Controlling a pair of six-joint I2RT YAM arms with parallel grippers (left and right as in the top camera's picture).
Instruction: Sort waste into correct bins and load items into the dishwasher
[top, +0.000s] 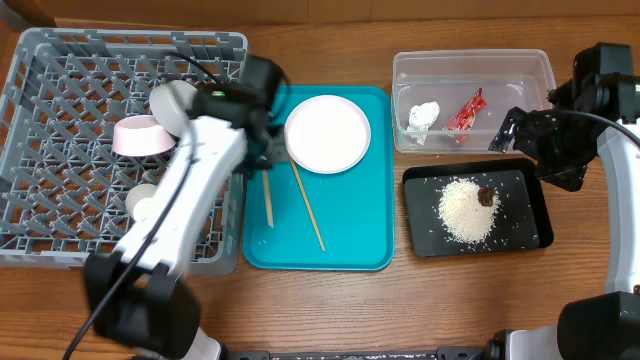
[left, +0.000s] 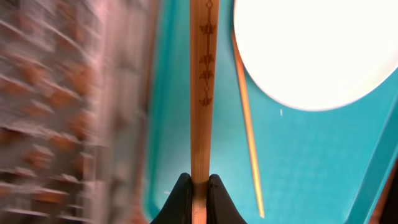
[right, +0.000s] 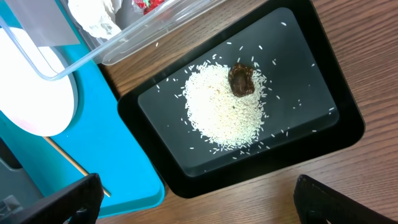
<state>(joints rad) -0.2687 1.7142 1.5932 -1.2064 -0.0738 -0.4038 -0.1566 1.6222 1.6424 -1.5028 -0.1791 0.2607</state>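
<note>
a: surface?
b: brown wood-grain table (top: 450, 300), with a smooth teal tray (top: 350, 235) on it.
a: jaws?
b: left gripper (left: 198, 186) is clamped on a flat, engraved wooden chopstick (left: 200, 93) at the teal tray's rack-side edge. right gripper (right: 196, 186) is spread wide and empty over the glossy black tray (right: 323, 81).

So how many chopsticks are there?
2. The held chopstick is pinched in the left gripper at the teal tray's left side; the loose chopstick lies on the tray by the white plate.

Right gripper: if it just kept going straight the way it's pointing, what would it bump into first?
Probably the rice heaped in the black tray. The open right gripper points down at it with nothing in between, though depth is hard to judge.
</note>
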